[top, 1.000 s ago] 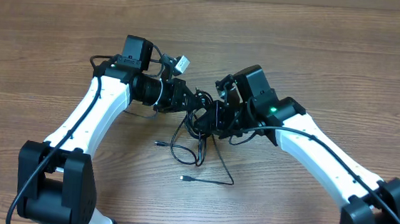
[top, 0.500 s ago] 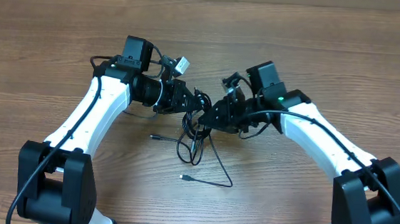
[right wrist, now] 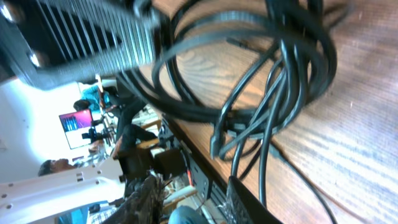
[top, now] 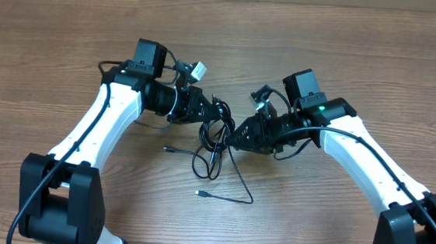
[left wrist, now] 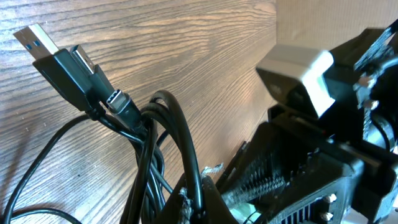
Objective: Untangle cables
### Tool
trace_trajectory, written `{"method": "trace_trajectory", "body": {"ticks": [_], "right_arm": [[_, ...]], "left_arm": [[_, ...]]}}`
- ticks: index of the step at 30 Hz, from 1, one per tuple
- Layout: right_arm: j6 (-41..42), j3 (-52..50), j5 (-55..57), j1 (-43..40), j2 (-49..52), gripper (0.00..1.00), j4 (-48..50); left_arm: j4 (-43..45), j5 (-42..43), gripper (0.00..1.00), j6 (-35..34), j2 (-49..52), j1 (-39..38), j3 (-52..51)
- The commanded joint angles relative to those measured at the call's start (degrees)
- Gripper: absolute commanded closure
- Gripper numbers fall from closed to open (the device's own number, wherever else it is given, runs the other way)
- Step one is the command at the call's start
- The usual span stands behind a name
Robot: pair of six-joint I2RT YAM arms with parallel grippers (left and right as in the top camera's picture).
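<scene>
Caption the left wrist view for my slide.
Bunched black cables, ending in a USB-A plug and a USB-C plug, over the wooden table.

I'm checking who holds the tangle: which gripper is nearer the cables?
Left. The left gripper is shut on the cables at their top; the right gripper stands open just beside the loops.

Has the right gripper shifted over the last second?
Yes. The right gripper has drawn back toward the picture's right, away from the left gripper, which stayed put on the cables.
</scene>
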Motion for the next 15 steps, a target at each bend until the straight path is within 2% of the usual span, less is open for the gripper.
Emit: {"method": "trace_trajectory", "body": {"ticks": [1, 4, 8, 11, 15], "right_arm": [[-0.98, -0.02, 1.99, 0.76, -1.31, 0.72, -0.94], [-0.11, -0.02, 6.03, 2.29, -1.31, 0.73, -0.61], [5.42, -0.02, 9.84, 4.42, -1.31, 0.74, 2.23], [12.50, -0.02, 14.38, 5.60, -1.31, 0.74, 4.68], [21.07, -0.02, 23.39, 7.13, -1.18, 0.79, 5.31]], "left_arm": [[0.52, 1.86, 0.96, -1.36, -0.22, -0.11, 0.26], [0.83, 1.90, 0.96, -3.30, -0.22, -0.11, 0.26], [0.81, 2.10, 0.96, -4.11, -0.22, -0.13, 0.26], [0.79, 2.10, 0.96, -3.96, -0.22, -0.13, 0.26], [0.81, 2.10, 0.96, -3.98, -0.22, -0.13, 0.26]]}}
